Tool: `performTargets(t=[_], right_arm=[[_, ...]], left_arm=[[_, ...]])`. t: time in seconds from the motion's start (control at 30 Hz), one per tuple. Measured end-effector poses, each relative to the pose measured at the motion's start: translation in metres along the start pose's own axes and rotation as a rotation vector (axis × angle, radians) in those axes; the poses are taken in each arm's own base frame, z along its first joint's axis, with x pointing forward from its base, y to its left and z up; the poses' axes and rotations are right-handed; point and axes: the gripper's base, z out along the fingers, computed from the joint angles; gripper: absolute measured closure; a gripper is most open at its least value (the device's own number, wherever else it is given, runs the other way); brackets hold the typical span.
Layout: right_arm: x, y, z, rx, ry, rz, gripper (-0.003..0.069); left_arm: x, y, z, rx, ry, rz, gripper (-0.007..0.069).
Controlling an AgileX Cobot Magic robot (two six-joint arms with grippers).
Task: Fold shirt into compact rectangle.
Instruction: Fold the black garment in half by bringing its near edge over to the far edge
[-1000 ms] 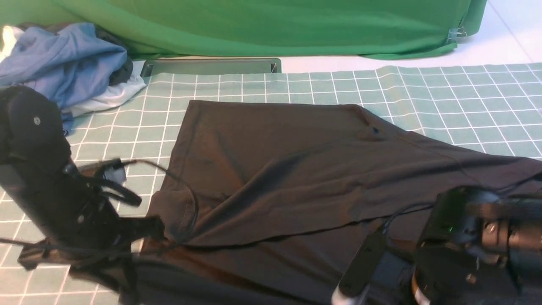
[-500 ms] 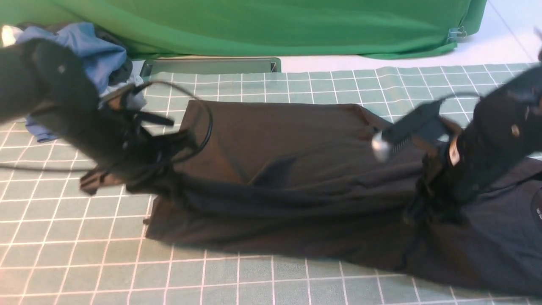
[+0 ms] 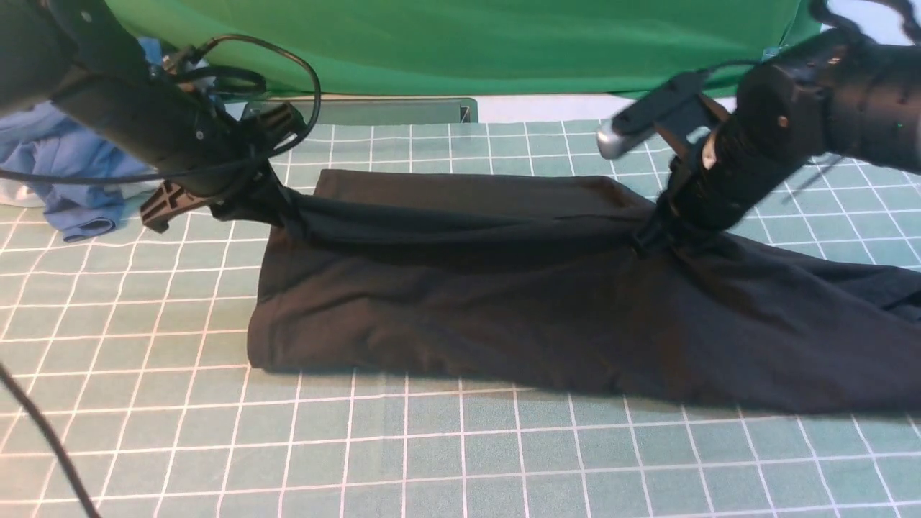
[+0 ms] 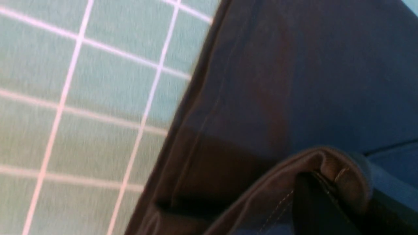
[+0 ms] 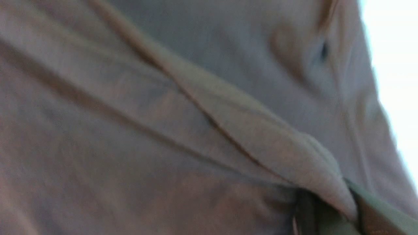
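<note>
The shirt is spread on the surface in front of the green cloth. Its lifted edge is clamped in the left hand and the right hand. Should one pinch slip, or the edge be released unevenly, a skewed, bunched fold would likely result.

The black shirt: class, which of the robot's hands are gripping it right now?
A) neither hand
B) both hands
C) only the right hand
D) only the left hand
B: the left hand and the right hand each pinch bunched fabric of the shirt, which stretches between them.
</note>
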Motion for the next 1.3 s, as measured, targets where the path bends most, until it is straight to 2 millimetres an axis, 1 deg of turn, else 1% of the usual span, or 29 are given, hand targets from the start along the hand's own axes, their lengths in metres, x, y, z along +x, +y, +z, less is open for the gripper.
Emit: performTargets(t=[0.17,0.3,0.47,0.5,0.53,0.63,0.77,0.8,0.87,0.97,1.03,1.1,1.27,1.3], right_arm=[[-0.015,0.000,0.017,0.003,-0.073,-0.002,0.0590],[-0.024,-0.002,0.023,0.006,-0.116,0.001,0.0580],[-0.031,-0.009,0.034,0.014,-0.151,0.016,0.0571],[-0.030,-0.010,0.035,0.015,-0.152,0.019,0.0570],[-0.029,-0.013,0.041,0.017,-0.153,0.025,0.0567],[-0.026,-0.020,0.054,0.023,-0.152,0.038,0.0557],[-0.022,-0.028,0.072,0.028,-0.157,0.055,0.0537],[-0.023,-0.028,0.072,0.029,-0.159,0.055,0.0536],[-0.022,-0.030,0.079,0.030,-0.174,0.060,0.0519],[-0.023,-0.031,0.082,0.031,-0.194,0.062,0.0489],[-0.026,-0.032,0.082,0.033,-0.227,0.063,0.0442],[-0.029,-0.032,0.081,0.033,-0.257,0.068,0.0416],[-0.029,-0.032,0.081,0.026,-0.264,0.124,0.0405],[-0.029,-0.032,0.081,0.025,-0.263,0.127,0.0405]], left_arm=[[-0.014,0.007,0.025,0.004,-0.098,-0.006,0.0607],[-0.023,0.012,0.041,0.002,-0.176,-0.005,0.0607],[-0.032,0.019,0.061,-0.003,-0.256,-0.017,0.0607],[-0.032,0.020,0.062,-0.002,-0.259,-0.019,0.0607],[-0.034,0.022,0.067,0.000,-0.278,-0.031,0.0607],[-0.036,0.024,0.075,0.002,-0.296,-0.047,0.0607],[-0.036,0.024,0.079,-0.008,-0.305,0.009,0.0607],[-0.035,0.024,0.080,-0.008,-0.303,0.013,0.0607],[-0.036,0.020,0.080,-0.006,-0.331,0.044,0.0606],[-0.036,0.018,0.080,-0.003,-0.347,0.053,0.0598],[-0.038,0.017,0.080,-0.002,-0.372,0.060,0.0564],[-0.040,0.018,0.079,-0.003,-0.389,0.059,0.0526],[-0.038,0.023,0.080,-0.038,-0.366,0.119,0.0405],[-0.038,0.023,0.080,-0.039,-0.367,0.121,0.0393]])
